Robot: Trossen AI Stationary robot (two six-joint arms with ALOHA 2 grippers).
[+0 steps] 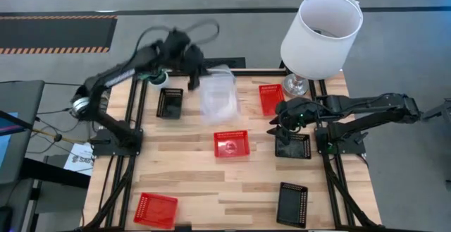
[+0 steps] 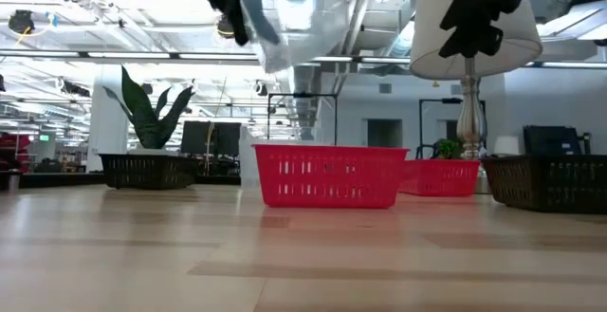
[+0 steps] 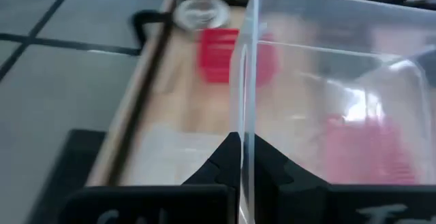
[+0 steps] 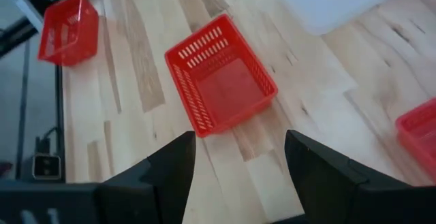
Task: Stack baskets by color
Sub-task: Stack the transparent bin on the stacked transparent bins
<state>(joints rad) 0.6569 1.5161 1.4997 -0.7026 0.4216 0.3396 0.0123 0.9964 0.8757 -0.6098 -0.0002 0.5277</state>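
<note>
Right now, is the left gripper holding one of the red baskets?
No, the left gripper is shut on the wall of a clear basket, as the left wrist view shows, lifted above the table.

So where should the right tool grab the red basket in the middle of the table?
Probably one long side wall of the middle red basket, coming from above. It sits upright and open-topped with thin mesh walls, and the open right tool hovers close, so one finger can drop inside.

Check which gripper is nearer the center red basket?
Right. The right gripper hangs open beside the center red basket; the left gripper, shut on a clear basket, is farther.
</note>
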